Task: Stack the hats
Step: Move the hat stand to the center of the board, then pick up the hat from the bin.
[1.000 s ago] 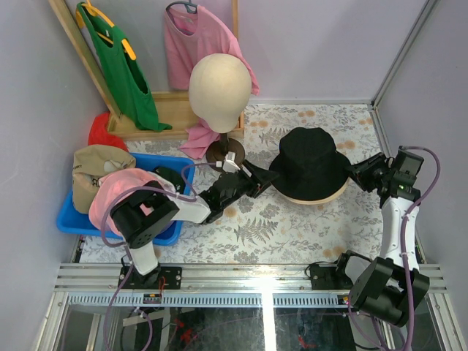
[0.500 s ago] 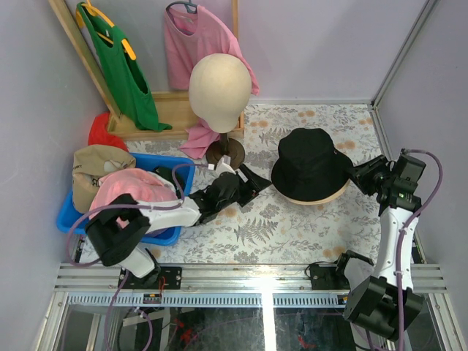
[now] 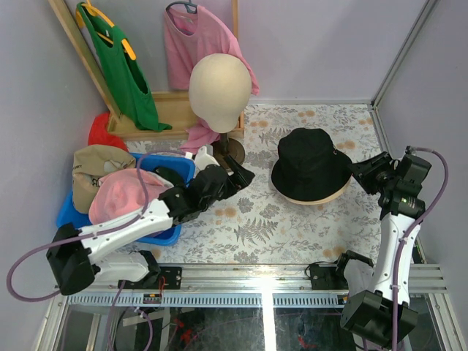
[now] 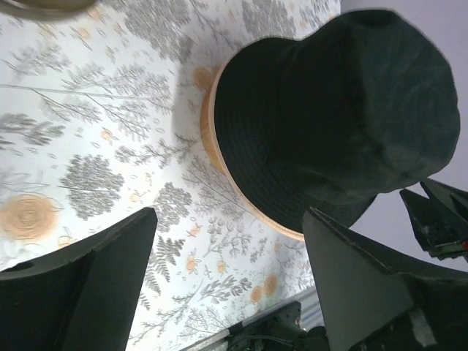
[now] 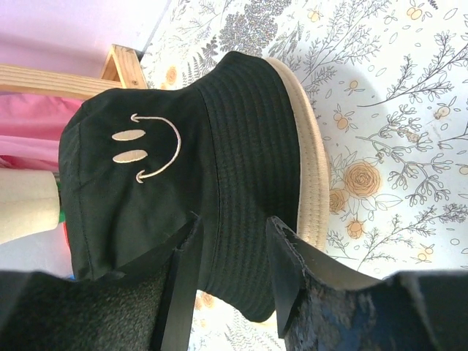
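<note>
A black bucket hat (image 3: 310, 162) with a stitched smiley (image 5: 146, 146) lies on top of a tan hat, whose brim (image 3: 316, 198) shows underneath, on the floral tabletop. My left gripper (image 3: 239, 178) is open and empty, a short way left of that stack; the black hat (image 4: 336, 110) lies ahead of its jaws (image 4: 228, 216). My right gripper (image 3: 360, 171) is open just off the stack's right edge, with the black brim showing between its jaws (image 5: 232, 223). A pink hat (image 3: 121, 194), a tan cap (image 3: 96, 165) and a dark cap (image 3: 171, 175) sit in the blue bin (image 3: 165, 235).
A beige mannequin head (image 3: 219, 91) on a round base stands behind the left gripper. A wooden rack (image 3: 170, 110) at the back holds a pink shirt (image 3: 191, 38) and a green garment (image 3: 123, 69). A red cloth (image 3: 104, 134) lies by the bin. Walls close both sides.
My left arm has drawn back to the left, away from the black hat's brim, with its jaws widening. The right gripper has opened and eased slightly right. The hat stack has stayed in place.
</note>
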